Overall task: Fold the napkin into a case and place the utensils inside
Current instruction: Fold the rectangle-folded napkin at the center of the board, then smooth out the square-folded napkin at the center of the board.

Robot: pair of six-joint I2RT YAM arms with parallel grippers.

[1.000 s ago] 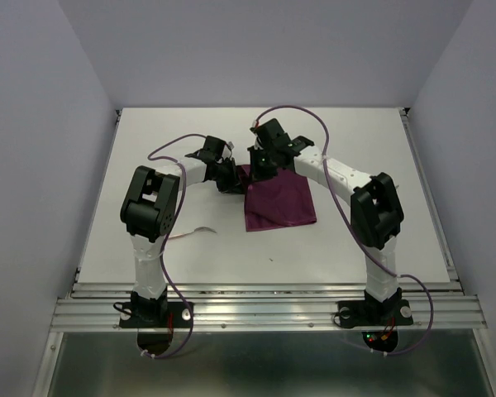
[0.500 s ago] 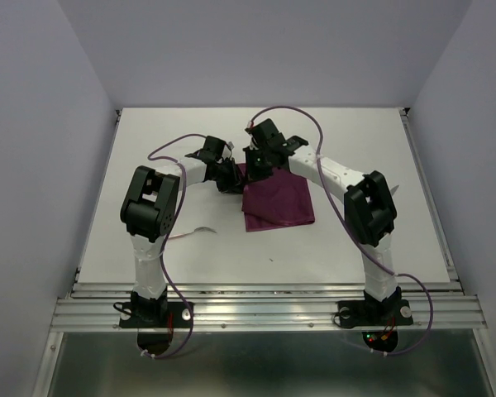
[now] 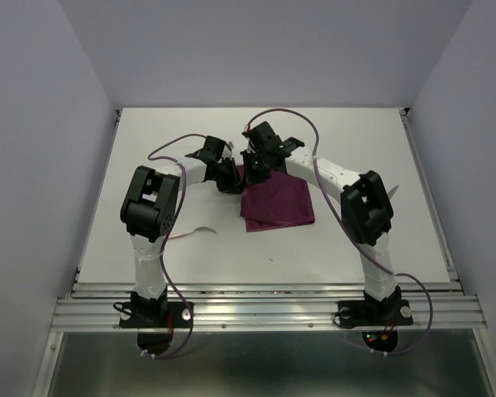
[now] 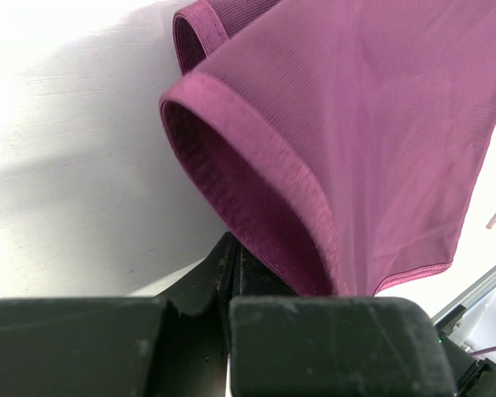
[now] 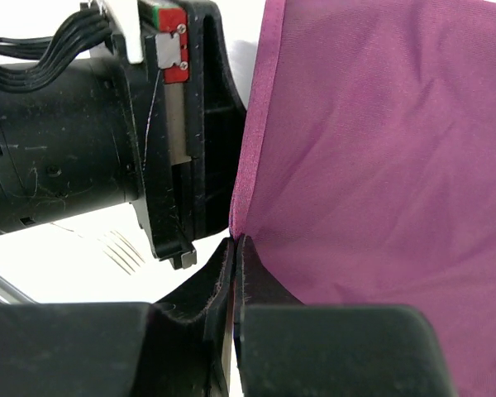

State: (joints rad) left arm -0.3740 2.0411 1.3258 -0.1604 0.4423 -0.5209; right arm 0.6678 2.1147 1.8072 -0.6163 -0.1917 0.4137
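Observation:
The burgundy napkin [image 3: 278, 203] lies folded on the white table, its left edge lifted. My left gripper [image 3: 231, 179] is shut on the napkin's hemmed left corner [image 4: 256, 165], with its jaws [image 4: 230, 248] pressed together under the fold. My right gripper [image 3: 253, 168] is shut on the napkin's upper left edge [image 5: 256, 116], jaws closed at the hem [image 5: 234, 244], right beside the left gripper's body [image 5: 178, 141]. One pale utensil [image 3: 200, 230] lies left of the napkin; its fork tines [image 5: 120, 248] show in the right wrist view. A second pale utensil [image 3: 394, 190] lies to the right. No case is formed.
The table [image 3: 165, 132] has raised rails at its left and right sides and a metal rail [image 3: 264, 310] along the near edge. Both arms arch over the table's middle. Purple cables loop from both arms.
My right gripper has shifted a little to the left with the napkin edge, drawing the cloth's left side leftward. My left gripper has stayed in place.

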